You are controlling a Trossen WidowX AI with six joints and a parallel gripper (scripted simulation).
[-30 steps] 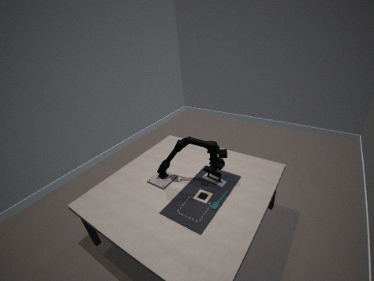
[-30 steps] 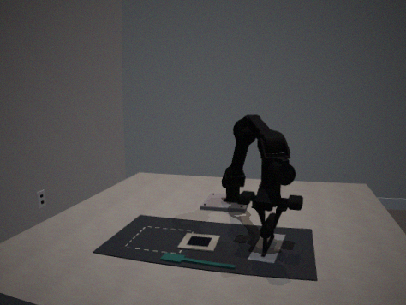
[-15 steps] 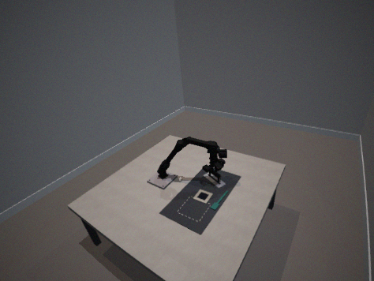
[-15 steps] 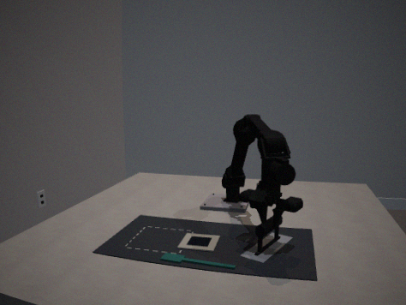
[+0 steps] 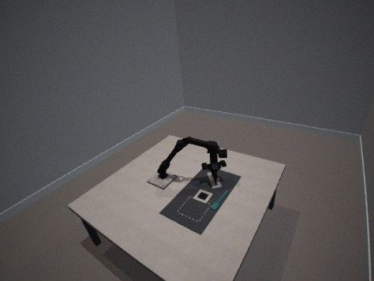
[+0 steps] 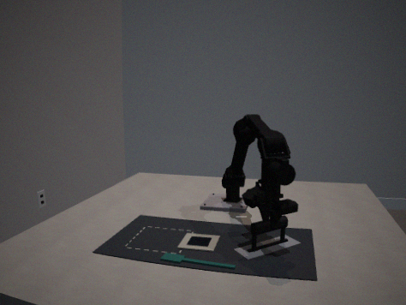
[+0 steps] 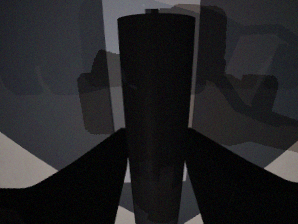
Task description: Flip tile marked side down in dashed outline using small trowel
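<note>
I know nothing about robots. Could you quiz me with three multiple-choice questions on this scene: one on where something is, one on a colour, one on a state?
1. Where is the tile?
A. Inside the dashed outline
B. On the mat, just outside the outline
C. Off the mat

2. What colour is the spatula?
A. Red
B. Yellow
C. Teal

3. What is the end effector doing?
A. Shut on a dark cylinder
B. Wide open, holding nothing
C. Holding the spatula

Answers:
1 B: the tile lies on the mat next to the outline.
2 C: the spatula is teal.
3 A: the end effector grips the cylinder; the spatula lies apart on the mat.
</note>
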